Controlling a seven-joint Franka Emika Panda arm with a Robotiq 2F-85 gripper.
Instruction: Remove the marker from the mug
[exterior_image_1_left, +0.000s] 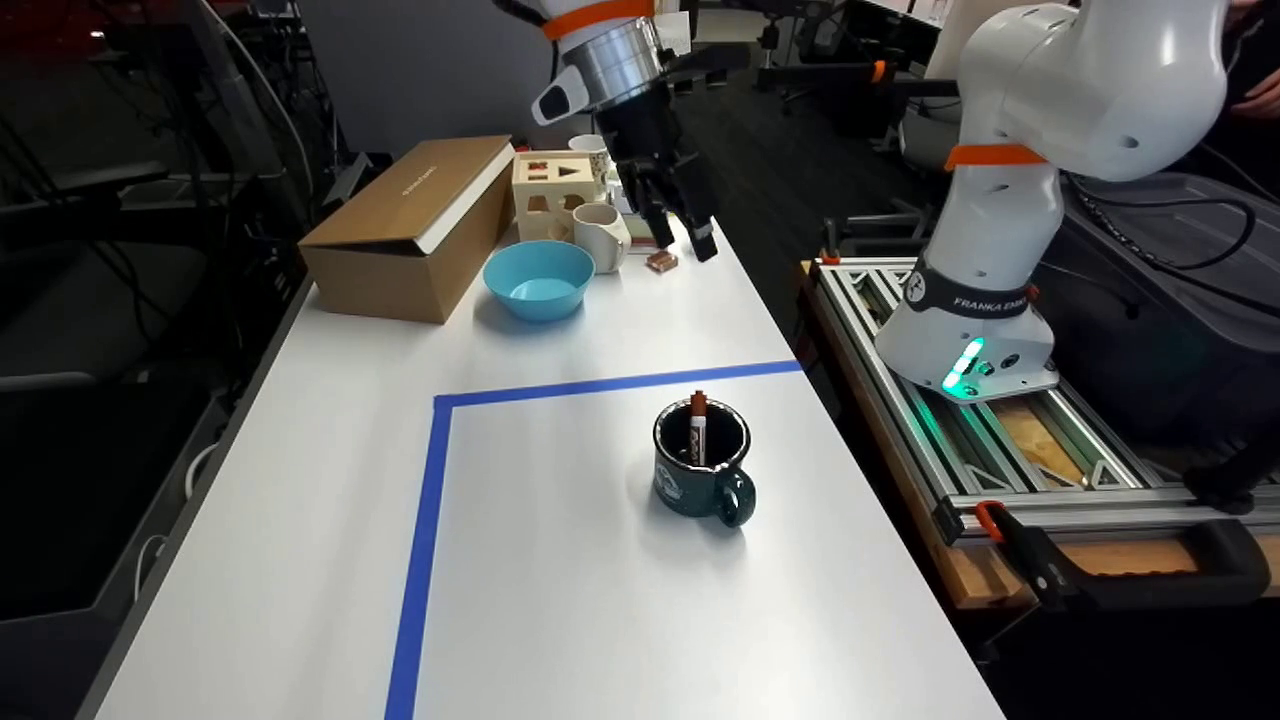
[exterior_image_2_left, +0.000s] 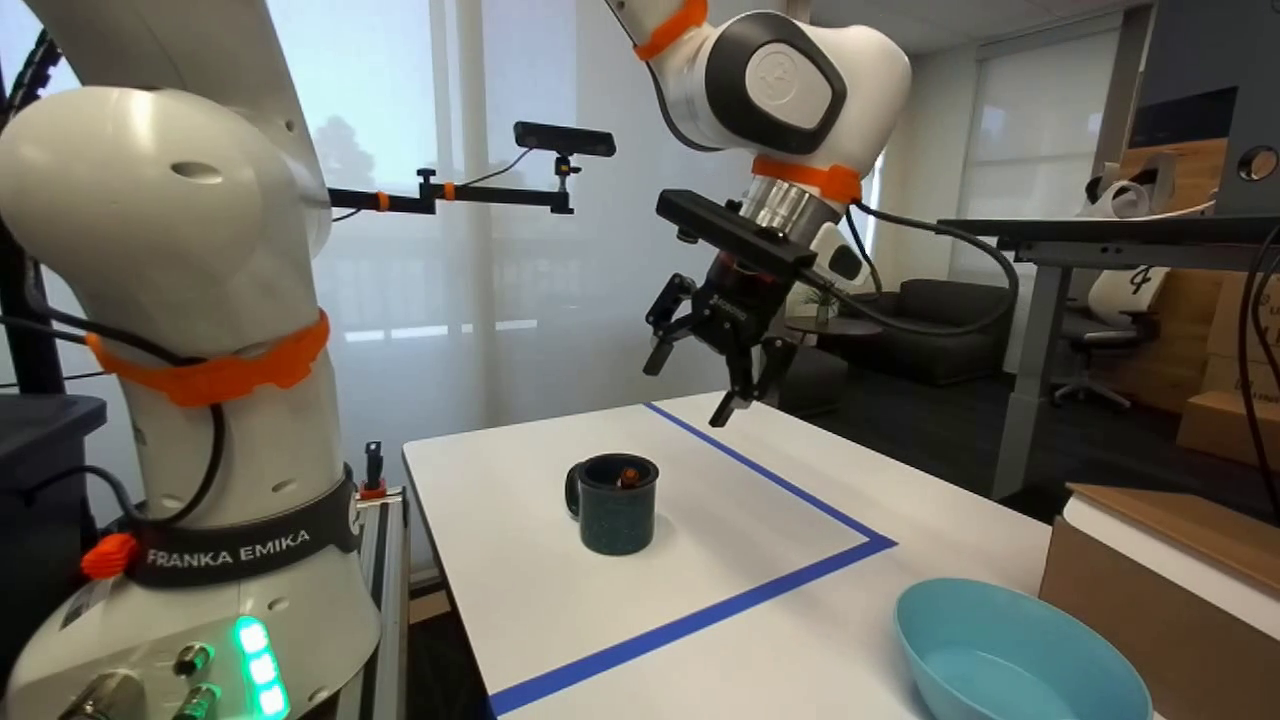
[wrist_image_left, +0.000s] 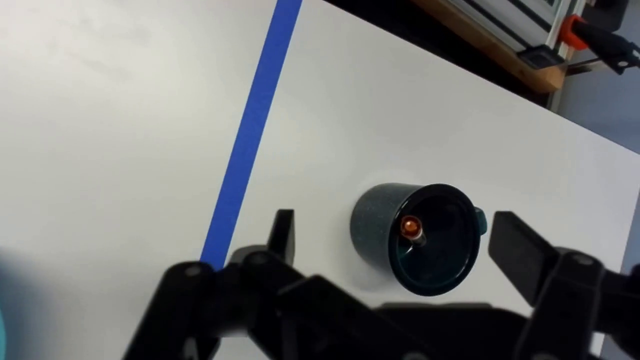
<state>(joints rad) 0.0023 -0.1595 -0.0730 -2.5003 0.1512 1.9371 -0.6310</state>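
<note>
The mug is dark teal and stands upright on the white table inside the blue tape lines. It also shows in an exterior view and in the wrist view. The marker stands in the mug, leaning on its inner wall. Its brown-orange end points up, just above the rim in an exterior view. The marker's lower part is hidden in the mug. My gripper is open and empty, tilted, above the table and apart from the mug. In the wrist view the mug shows between the fingers.
A light-blue bowl, a brown cardboard box, a pale mug, a wooden shape box and a small brown item stand at the table's far end. Blue tape marks the table. The robot base stands beside the table edge.
</note>
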